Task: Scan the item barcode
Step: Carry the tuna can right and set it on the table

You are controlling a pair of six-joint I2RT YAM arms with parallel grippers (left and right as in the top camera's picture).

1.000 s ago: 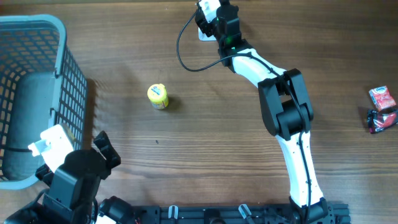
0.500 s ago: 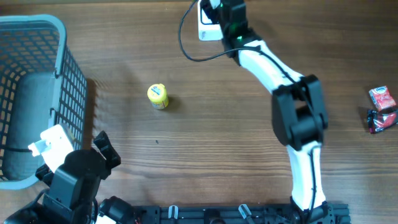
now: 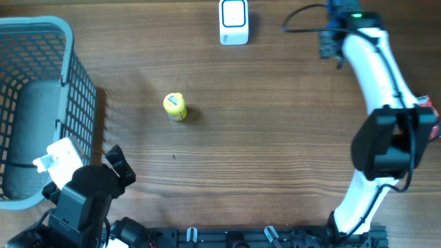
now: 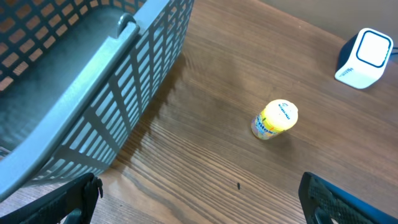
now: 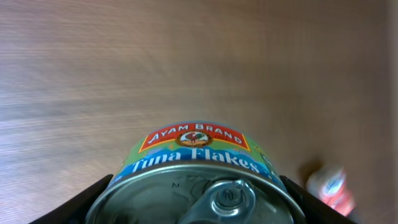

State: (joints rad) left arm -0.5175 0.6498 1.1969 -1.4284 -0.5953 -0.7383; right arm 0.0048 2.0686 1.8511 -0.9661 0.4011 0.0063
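Overhead and left wrist views share the scanner (image 3: pixel 233 22).

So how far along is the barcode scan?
Done: the right gripper has its jaws closed on the tuna flakes can, and it was at the white scanner a second ago, so the scan looks made. In hand: swinging the can away right. Left: probably setting it down; the yellow bottle sits untouched.

A tuna can (image 5: pixel 196 177) fills the lower part of the view, its lid and ring pull facing the camera and its label reading "Ayam Brand Tuna Flakes". The right tool (image 5: pixel 196 200) grips it, with dark fingers (image 5: pixel 99 198) pressed to either side of the rim. Behind it lies the blurred wood-grain surface (image 5: pixel 186 56), and at lower right a red and white object (image 5: pixel 329 185), too blurred to identify
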